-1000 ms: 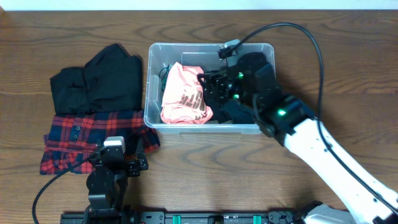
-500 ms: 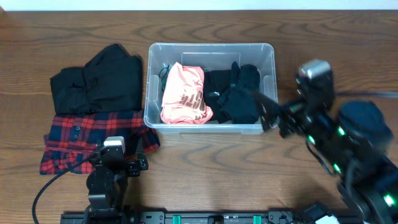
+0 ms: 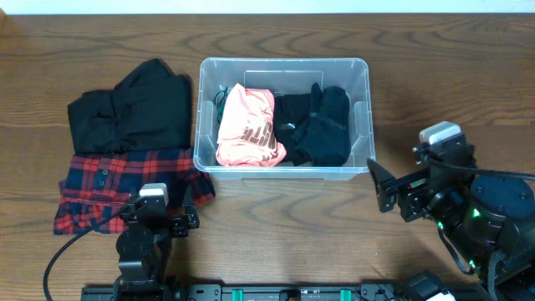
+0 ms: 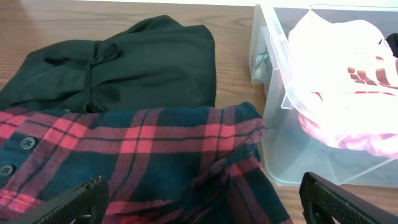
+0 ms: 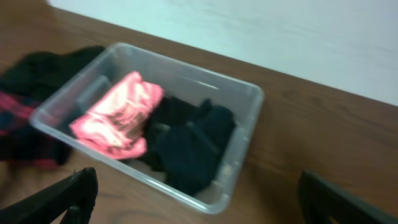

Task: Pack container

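Observation:
The clear plastic container (image 3: 282, 63) stands at the table's middle back. It holds a folded pink garment (image 3: 247, 127) on its left and a black garment (image 3: 321, 127) on its right. It also shows in the right wrist view (image 5: 245, 93) and the left wrist view (image 4: 273, 93). My right gripper (image 3: 384, 186) is open and empty, just off the container's front right corner. My left gripper (image 3: 159, 219) is open and empty, low over the red plaid shirt (image 3: 100, 180). A black garment (image 3: 134, 109) lies behind the shirt.
The plaid shirt (image 4: 143, 155) and the black garment (image 4: 124, 62) lie on the wooden table left of the container. Bare wood (image 3: 451, 84) lies to the container's right.
My right arm has pulled back out of the container, to the front right, leaving the black garment inside. The left arm has not moved.

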You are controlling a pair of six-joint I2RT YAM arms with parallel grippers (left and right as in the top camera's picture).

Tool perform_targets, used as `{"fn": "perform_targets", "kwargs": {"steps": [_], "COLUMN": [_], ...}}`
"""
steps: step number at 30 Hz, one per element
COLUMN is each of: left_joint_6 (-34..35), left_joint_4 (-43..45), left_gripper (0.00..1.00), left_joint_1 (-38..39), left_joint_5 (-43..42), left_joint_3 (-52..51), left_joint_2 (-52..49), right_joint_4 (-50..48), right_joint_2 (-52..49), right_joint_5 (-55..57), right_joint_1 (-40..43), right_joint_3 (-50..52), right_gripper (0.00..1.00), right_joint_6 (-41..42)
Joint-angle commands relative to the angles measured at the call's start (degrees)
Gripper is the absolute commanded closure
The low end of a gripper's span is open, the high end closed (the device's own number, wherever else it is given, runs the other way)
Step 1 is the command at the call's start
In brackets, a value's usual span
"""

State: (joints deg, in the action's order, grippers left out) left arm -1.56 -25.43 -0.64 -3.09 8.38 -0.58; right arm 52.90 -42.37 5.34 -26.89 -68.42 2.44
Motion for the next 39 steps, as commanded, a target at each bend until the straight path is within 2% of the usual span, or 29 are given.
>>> {"fn": "perform_targets", "kwargs": {"steps": [1,8,16,26,39], "left_joint_6": [-0.76,-0.76,-0.76,-0.76,-0.76], "left_joint_4": [0.07,0.04,0.04,0.04,0.04], "left_gripper": [0.02,0.02,0.02,0.02,0.02], "left_joint_1": [-0.15,-0.15,-0.15,-0.15,-0.15], "left_joint_5": [-0.59,-0.59,-0.59,-0.59,-0.59], "left_joint_3": [-1.05,-1.05,-1.05,-1.05,-1.05], "left_joint_2": [0.42,0.42,0.42,0.42,0.42], "right_joint_4": [0.26,-1.84,-7.82,-11.41,-13.81], "right_joint_2": [0.13,4.76,16.48,31.06,40.0], "right_joint_5": [7.39,4.2,-1.2,-1.31,-1.33], "right_joint_1": [1.14,13.68,23.39,24.37,24.37], "right_joint_3": [0.42,7.04,22.58,39.39,52.61], "right_gripper": [0.01,0.01,0.01,0.01,0.01], "right_joint_6": [-2.08,0.31,0.31,1.38,2.91]}}
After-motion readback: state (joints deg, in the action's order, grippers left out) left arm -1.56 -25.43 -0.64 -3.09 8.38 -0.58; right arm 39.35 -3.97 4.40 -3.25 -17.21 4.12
